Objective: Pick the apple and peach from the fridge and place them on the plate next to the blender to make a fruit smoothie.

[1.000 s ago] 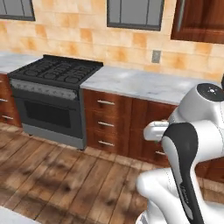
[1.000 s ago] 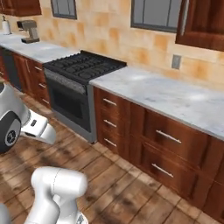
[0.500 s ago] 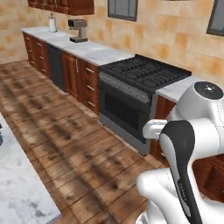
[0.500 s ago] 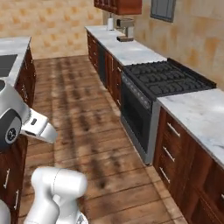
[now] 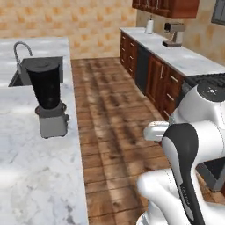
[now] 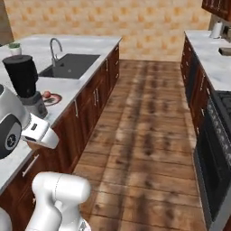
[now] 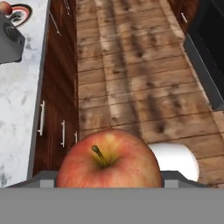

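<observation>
A red apple (image 7: 109,159) with yellow patches and a stem sits at the bottom of the hand view, and my gripper (image 7: 109,177) is shut on it above the wooden floor. The black-jug blender (image 5: 46,94) (image 6: 25,79) stands on the island counter (image 5: 30,167), and its grey base (image 7: 11,41) shows in the hand view. Beside it lies the plate (image 6: 56,99) (image 7: 22,15) with a red ring, and a small orange-red peach (image 6: 46,94) (image 7: 4,8) rests on it. The fridge is out of view.
A sink (image 6: 70,65) with a curved faucet (image 5: 17,48) is set in the island behind the blender. Across the wooden aisle (image 6: 149,131) run dark cabinets, a stove (image 6: 216,135) and a counter with a coffee machine (image 5: 173,33).
The whole picture has swung as the base turned: from the stove wall a second ago, past the long aisle, to the island with the blender and sink now.
</observation>
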